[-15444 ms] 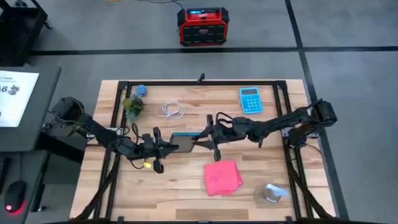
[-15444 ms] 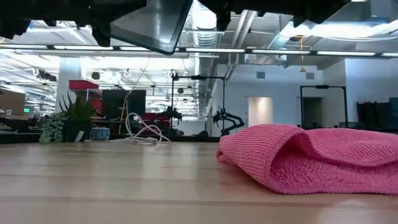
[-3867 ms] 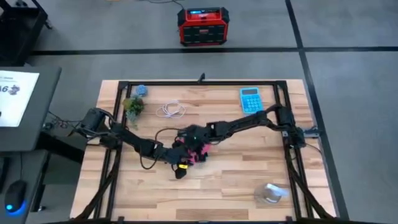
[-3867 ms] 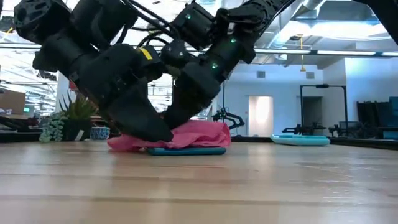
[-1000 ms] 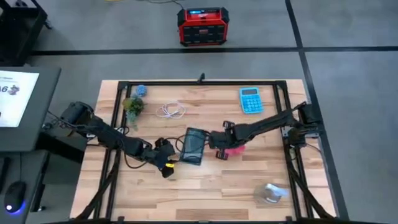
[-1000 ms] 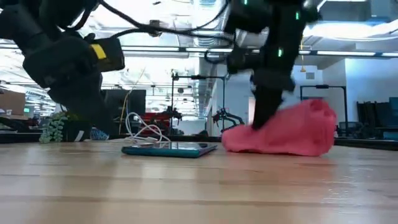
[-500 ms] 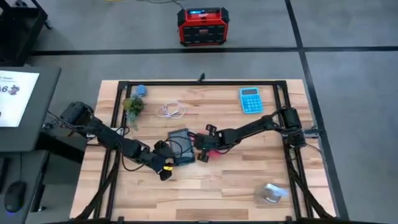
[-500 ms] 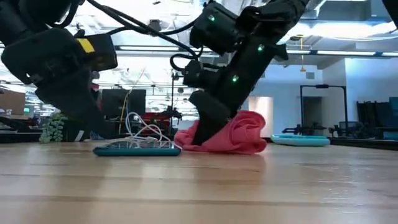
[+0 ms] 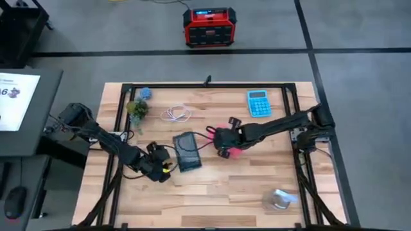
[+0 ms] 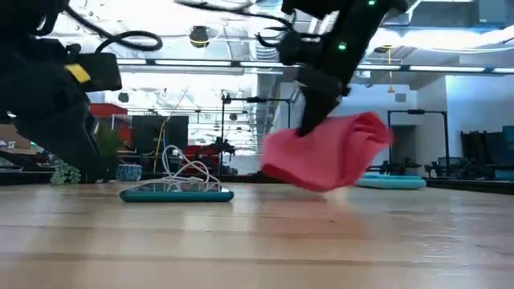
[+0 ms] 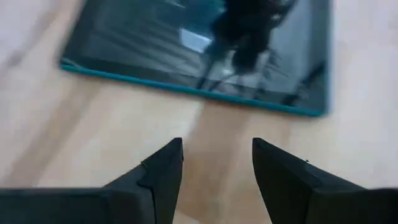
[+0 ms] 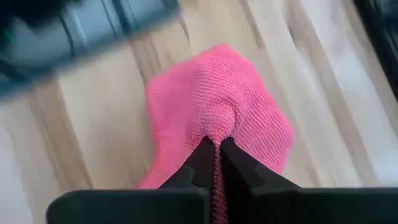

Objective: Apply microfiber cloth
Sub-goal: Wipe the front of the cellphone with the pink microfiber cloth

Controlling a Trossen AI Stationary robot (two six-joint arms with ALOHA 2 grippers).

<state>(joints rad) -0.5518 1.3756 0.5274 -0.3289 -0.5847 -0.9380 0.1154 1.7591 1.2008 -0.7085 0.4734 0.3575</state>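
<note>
A: Which step is in hand?

B: The right gripper (image 9: 223,142) pinches the microfiber cloth (image 10: 325,150), lifted off the table (image 9: 257,192), just right of the dark tablet (image 9: 187,151).

A: And the next move?

B: I judge it must carry the cloth left and lower it onto the tablet. The left gripper (image 11: 214,162) waits beside the tablet, fingers spread, holding nothing.

A: The surroundings?

B: Light wood boards; a workshop room behind.

Both arms black, jointed, black cables looping alongside. Left claw (image 9: 162,168): yellow tag just behind it. Right claw (image 9: 225,145): green indicator lights behind it. Fingers (image 11: 163,171) dark, wedge-shaped.
</note>
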